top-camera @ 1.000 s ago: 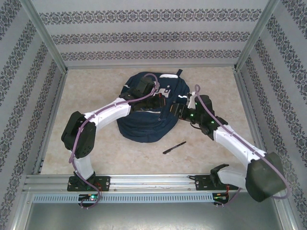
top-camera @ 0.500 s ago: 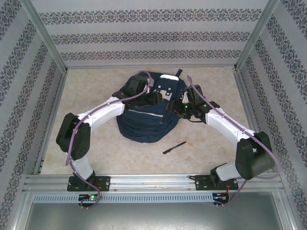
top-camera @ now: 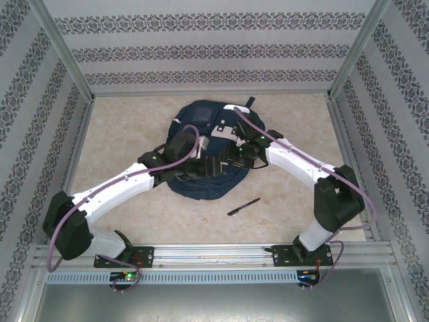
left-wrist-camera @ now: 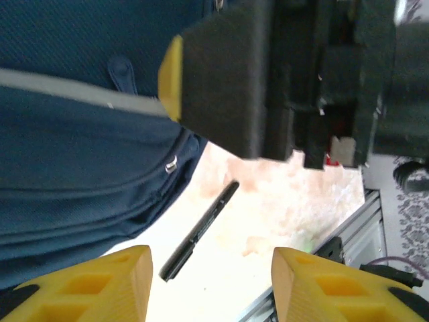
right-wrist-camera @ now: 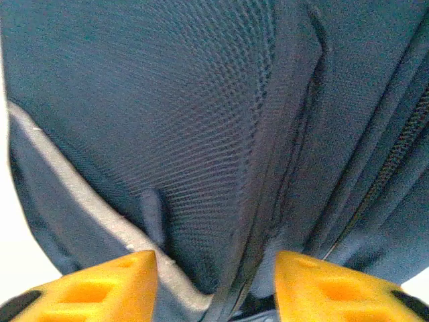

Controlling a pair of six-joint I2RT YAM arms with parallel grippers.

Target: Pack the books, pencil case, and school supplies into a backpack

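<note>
Left claw (left-wrist-camera: 211, 268) and right claw (right-wrist-camera: 214, 268) gape over backpack (top-camera: 201, 117) — pen (top-camera: 243, 206) nearby.

Centre: a large navy-blue fabric backpack with white patches (top-camera: 201, 113) blocks the middle of the beige marbled table (top-camera: 127, 127), nearer the far edge.
Above the backpack: the left gripper (top-camera: 211, 168) and right gripper (top-camera: 231, 157) crowd close together.
Left side: the white left arm (top-camera: 114, 191) slants from the near left corner to the centre; the far left corner is bare.
Right side: the white right arm (top-camera: 301, 161) arches along the right edge; the far right corner is bare.
Near edge: a slim black pen (top-camera: 243, 206) lies right of centre, with bare table around it.
Borders: patterned walls (top-camera: 214, 50) close three sides.
</note>
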